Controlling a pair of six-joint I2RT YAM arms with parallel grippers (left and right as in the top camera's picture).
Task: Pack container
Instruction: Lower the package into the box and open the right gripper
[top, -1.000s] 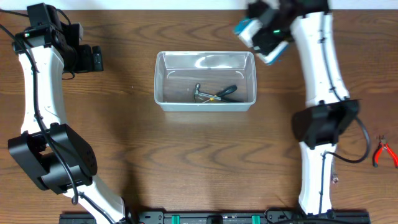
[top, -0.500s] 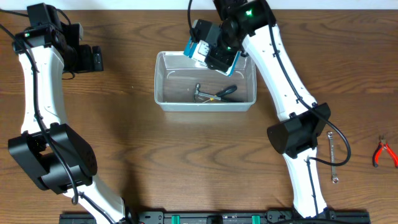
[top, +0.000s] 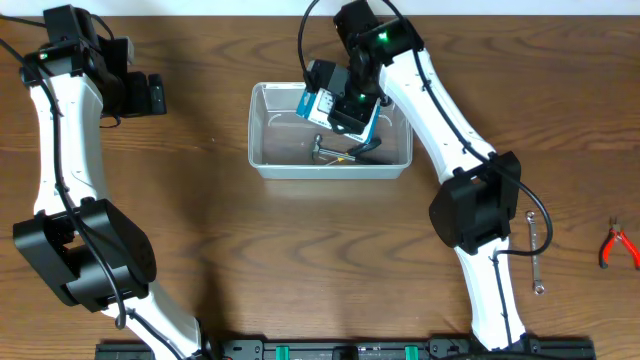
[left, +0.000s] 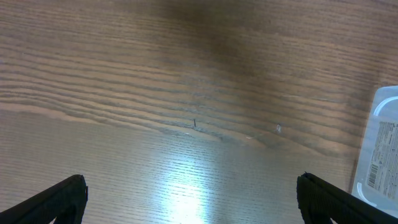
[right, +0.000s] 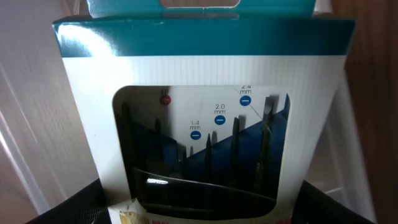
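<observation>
The clear plastic container (top: 262, 130) sits at the middle back of the table and holds a small hammer (top: 322, 150) and a black-handled tool (top: 366, 146). My right gripper (top: 347, 108) is shut on a blue-and-white box of small screwdrivers (right: 202, 124) and holds it over the container's right half; the box also shows from above (top: 322, 103). My left gripper (left: 189, 199) is open and empty over bare table at the far left (top: 135, 93); a corner of the container (left: 380, 155) shows at its right edge.
Red-handled pliers (top: 617, 244) lie at the right table edge. A metal wrench (top: 535, 240) lies on the table beside the right arm's base. The table is brown wood.
My right arm has swung left from the back right with the box and lowered it over the container. The left arm has not moved.
</observation>
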